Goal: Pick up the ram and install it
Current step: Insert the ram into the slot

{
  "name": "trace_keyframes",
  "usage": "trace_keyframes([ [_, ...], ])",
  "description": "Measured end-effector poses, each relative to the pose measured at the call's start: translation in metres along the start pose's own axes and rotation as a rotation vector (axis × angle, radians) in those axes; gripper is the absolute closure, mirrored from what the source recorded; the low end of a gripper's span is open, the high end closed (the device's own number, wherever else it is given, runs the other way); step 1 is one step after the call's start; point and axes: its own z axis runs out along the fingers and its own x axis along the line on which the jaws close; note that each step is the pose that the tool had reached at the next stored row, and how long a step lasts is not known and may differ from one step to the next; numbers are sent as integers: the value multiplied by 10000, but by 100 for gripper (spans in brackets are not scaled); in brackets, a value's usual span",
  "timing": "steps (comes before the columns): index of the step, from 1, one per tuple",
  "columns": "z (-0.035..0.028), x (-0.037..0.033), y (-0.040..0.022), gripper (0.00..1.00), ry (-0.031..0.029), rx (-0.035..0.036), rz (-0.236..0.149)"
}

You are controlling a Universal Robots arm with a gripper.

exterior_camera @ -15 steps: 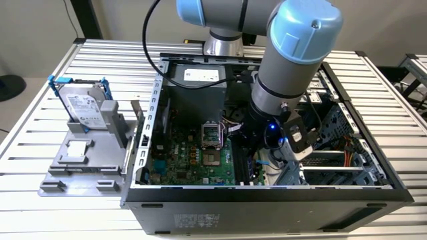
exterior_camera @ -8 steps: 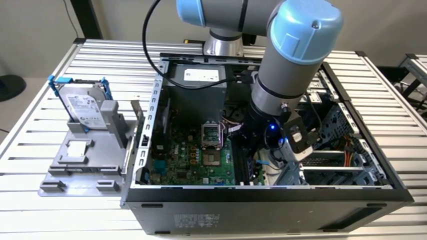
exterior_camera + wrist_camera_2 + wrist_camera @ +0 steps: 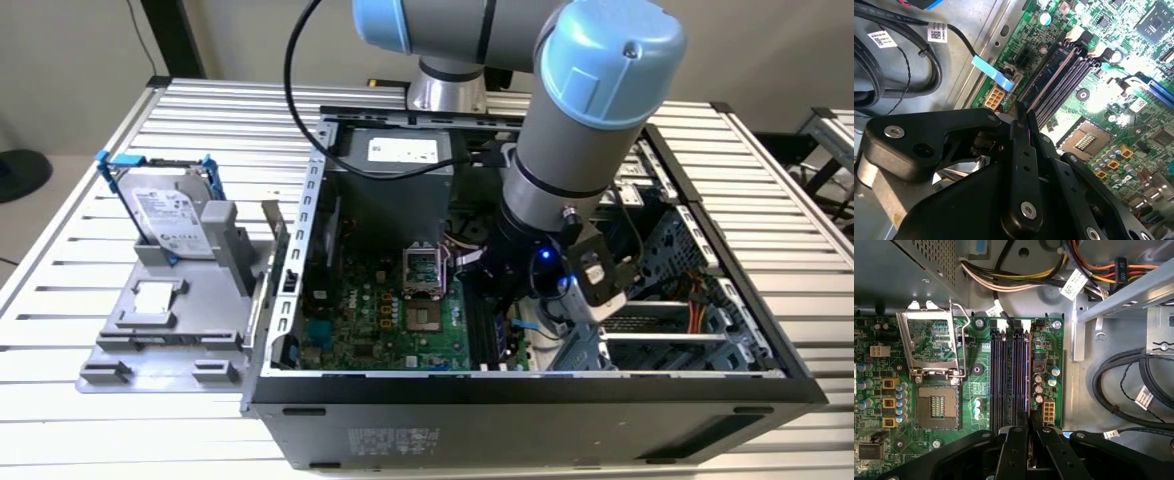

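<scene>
One gripper (image 3: 1030, 432) inside computer case (image 3: 534, 395), apparently closed on ram (image 3: 1027, 375) over memory slots (image 3: 1004, 375).

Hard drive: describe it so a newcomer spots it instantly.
Start at the open computer case; on the exterior view's left a grey fixture sits on the slatted table. The hard drive stands upright at its far end, the only silver slab with a blue frame.

Open black PC case (image 3: 534, 400) on slatted metal counter (image 3: 80, 250), green motherboard (image 3: 979, 370) inside with open CPU socket (image 3: 936, 405), black memory slots (image 3: 1004, 375), cable bundles (image 3: 1119, 390) beside it; silver hard drive in blue frame (image 3: 167, 215) upright on grey fixture (image 3: 160, 330) at exterior view's left.
</scene>
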Motion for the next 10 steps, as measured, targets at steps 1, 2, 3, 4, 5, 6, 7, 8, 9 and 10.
trace_keyframes([
  [1,0,0,0,100,0,0,-15],
  [2,0,0,0,100,0,0,-15],
  [3,0,0,0,100,1,1,-16],
  [4,2,0,0,100,1,2,-16],
  [5,4,0,-1,100,1,1,-17],
  [6,6,0,-1,100,1,2,-17],
  [7,8,0,-1,100,2,3,-18],
  [8,10,0,-1,100,4,4,-20],
  [9,13,0,-1,100,5,5,-25],
  [10,15,0,-1,100,8,4,-37],
])
